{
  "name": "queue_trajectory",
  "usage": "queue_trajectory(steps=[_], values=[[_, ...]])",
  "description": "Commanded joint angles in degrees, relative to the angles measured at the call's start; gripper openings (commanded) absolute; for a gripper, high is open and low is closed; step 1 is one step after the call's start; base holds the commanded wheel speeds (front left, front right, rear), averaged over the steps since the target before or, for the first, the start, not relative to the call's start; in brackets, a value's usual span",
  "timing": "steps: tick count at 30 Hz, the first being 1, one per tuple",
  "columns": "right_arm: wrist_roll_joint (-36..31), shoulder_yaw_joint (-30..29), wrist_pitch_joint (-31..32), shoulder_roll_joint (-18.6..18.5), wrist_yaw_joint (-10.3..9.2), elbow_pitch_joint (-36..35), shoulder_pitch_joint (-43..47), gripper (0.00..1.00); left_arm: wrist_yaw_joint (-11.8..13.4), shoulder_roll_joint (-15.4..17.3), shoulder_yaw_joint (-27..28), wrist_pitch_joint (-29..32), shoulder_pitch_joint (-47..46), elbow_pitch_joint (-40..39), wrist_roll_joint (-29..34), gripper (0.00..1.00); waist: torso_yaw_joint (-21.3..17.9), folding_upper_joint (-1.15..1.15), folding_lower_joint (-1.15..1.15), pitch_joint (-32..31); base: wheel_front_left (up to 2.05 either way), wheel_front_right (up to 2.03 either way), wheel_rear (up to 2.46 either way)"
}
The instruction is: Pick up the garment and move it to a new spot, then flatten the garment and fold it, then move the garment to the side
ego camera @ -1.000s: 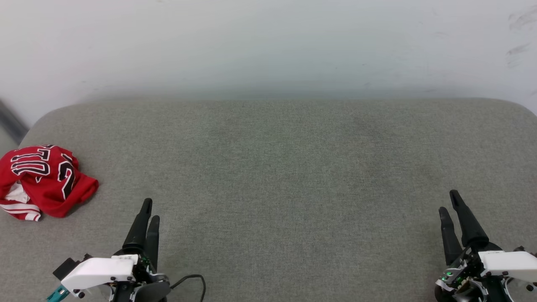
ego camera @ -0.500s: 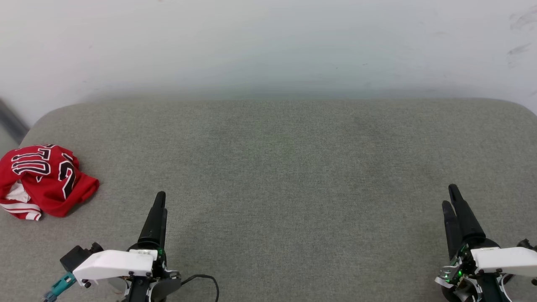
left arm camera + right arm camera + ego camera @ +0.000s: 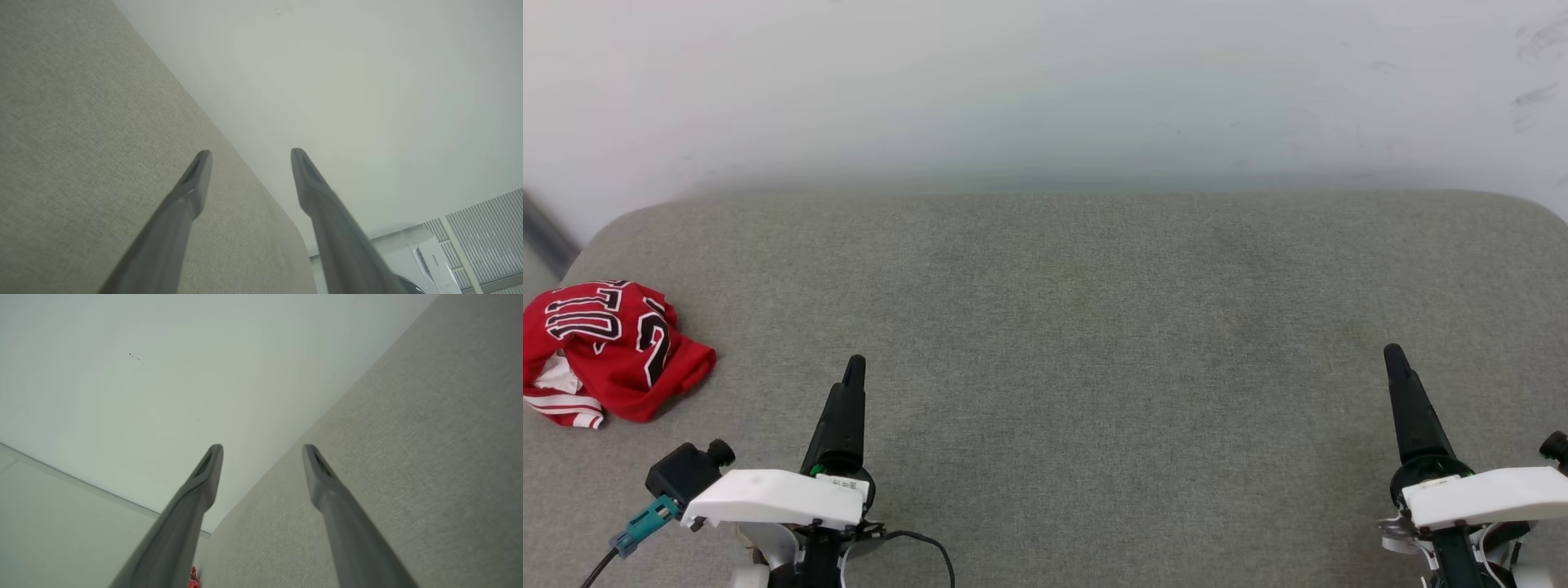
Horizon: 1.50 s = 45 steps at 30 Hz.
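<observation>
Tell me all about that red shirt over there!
The red shirt lies crumpled in a heap at the left edge of the grey fabric surface. Black letters with white outlines show on top; white cloth and red-and-white striped trim peek out below. It looks like soft jersey cloth. Only the surface touches it.

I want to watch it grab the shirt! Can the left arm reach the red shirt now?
Probably yes. The garment lies crumpled on the grey cushion, off to the left of the left gripper, with bare fabric between them, and the gripper's fingers are apart.
</observation>
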Motion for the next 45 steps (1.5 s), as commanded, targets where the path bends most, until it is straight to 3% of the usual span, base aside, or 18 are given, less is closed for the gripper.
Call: queue_trajectory(steps=[1, 10, 21, 45], values=[[-3.88, 0.17, -0.67, -0.64, 0.01, -1.12, -0.29, 1.00, 0.01, 0.12, -0.27, -0.70, -1.39, -1.12, 3.25, 1.00, -0.07, 0.00, 0.00, 0.02, 0.00, 0.00, 0.00], [-17.28, -1.10, -1.52, 0.43, 0.01, -1.25, -0.29, 1.00, 1.17, 0.45, -1.61, -2.53, -2.15, -1.30, 16.28, 1.00, -0.21, 0.00, 0.00, 0.24, 0.00, 0.00, 0.00], [-29.85, -1.59, -1.68, 1.17, 0.02, -2.91, 0.21, 1.00, 3.23, 2.24, -3.53, -4.51, -2.71, -1.99, 28.03, 1.00, -0.21, 0.00, 0.00, 0.21, 0.00, 0.00, 0.00], [-47.36, -2.03, -0.29, 1.57, 0.02, -5.88, 1.96, 1.00, 5.95, 4.61, -7.33, -8.18, -2.67, -0.74, 42.74, 1.00, -0.28, 0.00, 0.00, -0.08, 0.00, 0.00, 0.00]])
